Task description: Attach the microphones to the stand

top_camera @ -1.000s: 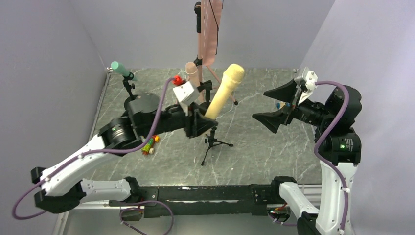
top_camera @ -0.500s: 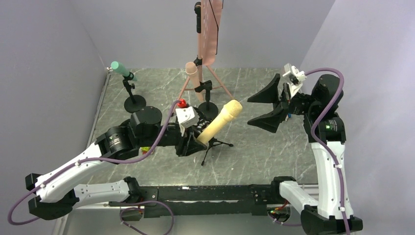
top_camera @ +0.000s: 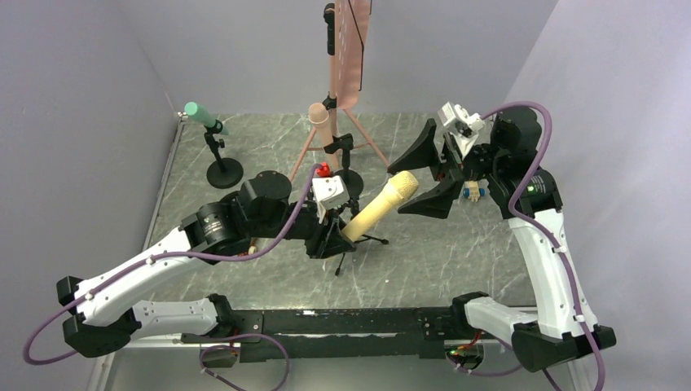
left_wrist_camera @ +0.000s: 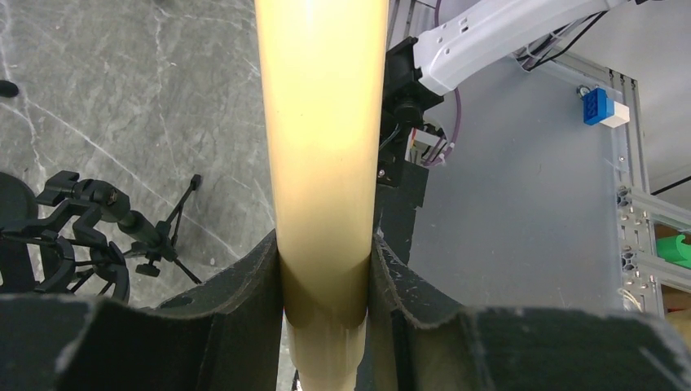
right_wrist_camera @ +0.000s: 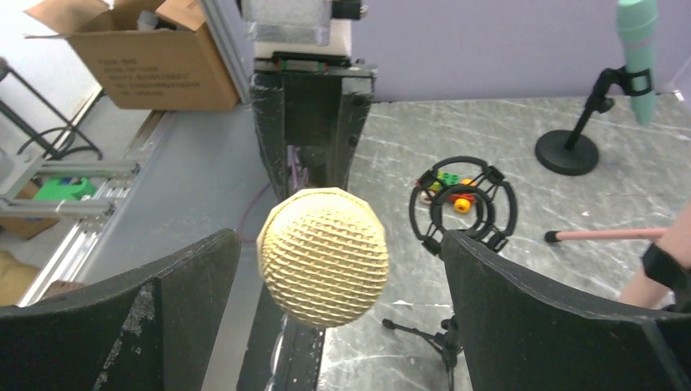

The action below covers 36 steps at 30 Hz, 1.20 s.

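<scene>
My left gripper [left_wrist_camera: 326, 273] pinches the handle of the pale yellow mesh-headed microphone [top_camera: 379, 205], which I have lowered to just above the small black tripod stand [right_wrist_camera: 462, 205]. My right gripper [right_wrist_camera: 341, 244], spread wide, has swung in around the microphone's head, probably to take it over from my left.

Three microphones [top_camera: 379, 208], four stands [top_camera: 223, 173]

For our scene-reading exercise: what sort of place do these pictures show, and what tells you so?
Likely a robotics lab test cell: a marble-patterned table boxed in by plain grey walls, with aluminium framing and a cardboard box just outside it.
</scene>
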Available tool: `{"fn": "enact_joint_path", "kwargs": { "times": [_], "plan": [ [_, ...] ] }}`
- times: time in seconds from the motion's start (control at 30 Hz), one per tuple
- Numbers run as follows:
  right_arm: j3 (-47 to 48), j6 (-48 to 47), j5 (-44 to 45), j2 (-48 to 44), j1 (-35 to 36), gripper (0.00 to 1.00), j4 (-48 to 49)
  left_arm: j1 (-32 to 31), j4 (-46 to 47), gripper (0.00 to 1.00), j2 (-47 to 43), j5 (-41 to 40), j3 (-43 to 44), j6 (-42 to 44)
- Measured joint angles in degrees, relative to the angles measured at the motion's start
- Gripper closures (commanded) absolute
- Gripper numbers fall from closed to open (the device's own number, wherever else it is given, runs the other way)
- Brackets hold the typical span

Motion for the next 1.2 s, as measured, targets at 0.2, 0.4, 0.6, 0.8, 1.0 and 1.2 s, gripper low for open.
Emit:
{"fn": "enact_joint_path", "kwargs": {
  "times": [0.2,0.4,0.6,0.8,1.0,1.2],
  "plan": [
    [-3.7,2.0,-1.4,-1.1,2.0,0.04,2.1,0.0,0.0,1.00,1.2,0.4,1.2,-0.1],
    [-4.0,2.9,-2.3,-1.1,2.5,0.12,3.3,0.0,0.0,1.00,1.9,0.5,1.7,-0.1],
    [-5.1,7.1,-3.3,-1.1,3.2,0.32,7.4,0.0,0.0,1.00,1.9,0.5,1.7,-0.1],
    [-7.7,14.5,-4.3,-1.1,3.6,0.59,15.4,0.0,0.0,1.00,2.1,0.7,1.8,-0.1],
    [-9.9,22.0,-4.8,-1.4,3.6,0.78,24.2,0.0,0.0,0.71,2.2,0.8,2.1,-0.6],
    [-10.6,29.5,-5.3,-2.7,1.1,0.80,31.3,0.0,1.2,0.10,1.6,-0.7,2.1,-1.6]
  ]
}}
